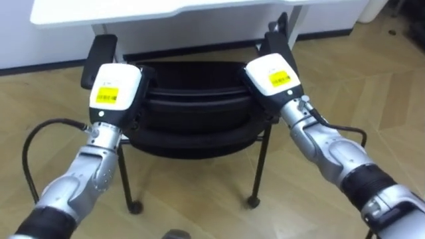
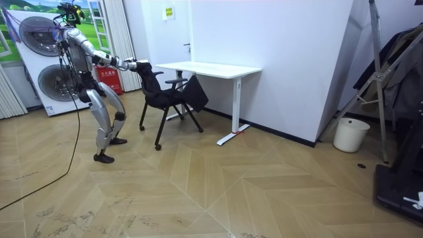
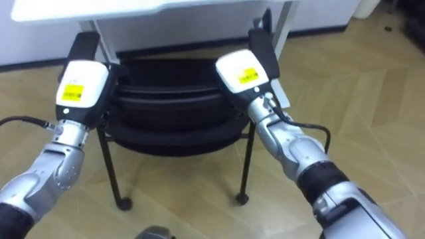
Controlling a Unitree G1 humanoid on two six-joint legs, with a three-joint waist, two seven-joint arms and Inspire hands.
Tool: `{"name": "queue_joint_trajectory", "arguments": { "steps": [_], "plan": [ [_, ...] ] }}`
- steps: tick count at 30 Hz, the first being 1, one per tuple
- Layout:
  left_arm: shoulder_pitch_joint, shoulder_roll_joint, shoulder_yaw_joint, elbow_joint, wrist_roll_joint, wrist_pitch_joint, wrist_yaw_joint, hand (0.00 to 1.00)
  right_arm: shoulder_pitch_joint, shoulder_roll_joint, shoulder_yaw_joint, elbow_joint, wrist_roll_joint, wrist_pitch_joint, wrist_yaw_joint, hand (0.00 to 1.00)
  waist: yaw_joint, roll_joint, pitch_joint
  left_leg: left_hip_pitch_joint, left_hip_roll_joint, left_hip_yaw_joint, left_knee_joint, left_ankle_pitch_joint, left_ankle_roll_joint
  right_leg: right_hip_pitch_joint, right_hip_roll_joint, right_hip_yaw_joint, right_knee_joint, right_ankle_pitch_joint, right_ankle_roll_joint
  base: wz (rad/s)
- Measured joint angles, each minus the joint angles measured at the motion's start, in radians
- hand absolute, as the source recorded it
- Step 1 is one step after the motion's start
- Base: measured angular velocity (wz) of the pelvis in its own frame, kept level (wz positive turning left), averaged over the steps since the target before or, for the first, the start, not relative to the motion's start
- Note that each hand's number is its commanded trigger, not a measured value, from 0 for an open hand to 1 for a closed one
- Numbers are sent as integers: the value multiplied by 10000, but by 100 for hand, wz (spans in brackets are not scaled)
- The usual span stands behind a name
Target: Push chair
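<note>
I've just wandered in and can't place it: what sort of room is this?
Probably a mock home or test room: a white desk with a black chair before it, what look like stacked washing machines behind the robot, and wood parquet floor.

Left hand [image 1: 114, 93] and right hand [image 1: 272, 76]: white box-shaped back shells, each bearing a yellow label. Forearms: silver-grey rounded segments, with black bands nearer the elbow. One black cable loops out at each wrist. Legs: silver, with dark joints.

My left hand [image 3: 81, 89] and right hand [image 3: 242, 72] sit at either end of the black chair [image 3: 176, 109] back, white tabletop [image 3: 133, 8] just beyond.
</note>
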Motion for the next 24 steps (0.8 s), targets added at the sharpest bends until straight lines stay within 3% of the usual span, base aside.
{"name": "queue_joint_trajectory", "arguments": {
  "steps": [2, 5, 8, 10, 13, 16, 17, 18, 19, 20, 21, 22, 23, 24],
  "plan": [
    [-293, -97, -272, 225, -193, 110, -41, 100, 33, -66, -154, 88, 15, -55, -2, 100, -279, 58, 4, -2, -102, 225, -219, -231, 232, -152, -47, 201, 239, -32, 57, 43],
    [-359, -151, -253, 296, -253, 110, -111, 100, 113, -84, -161, 34, -11, -84, -11, 100, -553, 106, -25, -174, -277, 309, -317, -94, 396, -242, -237, 106, 344, 28, 101, 22],
    [-412, -244, -262, 428, -355, 66, -112, 100, 78, -184, -248, 32, -109, -156, -115, 100, -741, 162, -88, -534, -440, 298, -350, 131, 468, -459, -395, 147, 557, 12, 78, 29],
    [-418, -327, -264, 484, -399, 10, -143, 100, 115, -328, -252, 56, -164, -332, -257, 100, -759, 187, -84, -598, -558, 282, -361, 194, 477, -538, -524, 163, 685, -28, 66, 18],
    [-378, -333, -222, 467, -408, -57, -220, 100, 209, -369, -249, 48, -186, -427, -345, 100, -720, 246, -143, -621, -586, 292, -314, 191, 480, -551, -683, 155, 803, -99, 78, 6],
    [-273, -278, -132, 336, -329, -128, -326, 100, 287, -338, -282, 25, -247, -426, -398, 100, -646, 65, -195, -634, -608, 416, -369, 165, 526, -644, -737, 235, 834, -122, 116, -4],
    [-82, -283, 24, 120, -182, -164, -438, 100, 388, -262, -357, 29, -324, -471, -400, 100, -645, 21, -357, -609, -619, 485, -502, 127, 606, -635, -683, 266, 747, -98, 185, -4],
    [28, -276, 73, 55, -122, -188, -470, 100, 453, -241, -393, 26, -350, -493, -403, 100, -653, -3, -371, -561, -608, 520, -570, 120, 658, -557, -679, 265, 805, -89, 214, 13],
    [159, -216, 33, -107, -114, -229, -622, 100, 650, -224, -449, -38, -319, -524, -475, 100, -680, -172, -367, -465, -531, 733, -592, 98, 706, -438, -776, 556, 1628, -55, 274, 38],
    [182, -167, -29, -246, -114, -250, -841, 100, 929, -230, -458, -192, -206, -506, -522, 100, -694, -465, -434, -343, -514, 1073, -587, 87, 705, 42, -951, 778, 2564, 72, 156, 38],
    [131, -135, -28, -302, -113, -252, -900, 100, 999, -234, -452, -249, -193, -523, -518, 100, -656, -569, -493, -336, -513, 1189, -545, 70, 667, 296, -971, 881, 2791, 186, 85, 4],
    [159, -86, 116, -366, -126, -320, -944, 100, 968, -248, -451, -366, -202, -511, -474, 100, -479, -594, -493, -367, -435, 1284, -268, -16, 535, 616, -959, 1119, 2756, 271, 86, -41],
    [178, -111, 338, -372, -164, -370, -1014, 100, 769, -246, -421, -454, -246, -428, -451, 100, -373, -387, -262, -445, -374, 1117, 98, -40, 480, 689, -741, 1072, 2773, 298, 38, -44],
    [236, -140, 423, -380, -174, -398, -1080, 100, 742, -253, -399, -500, -255, -416, -383, 100, -367, -204, -313, -543, -380, 1028, 238, -42, 490, 670, -674, 1091, 2809, 347, 21, -15]
  ]
}}
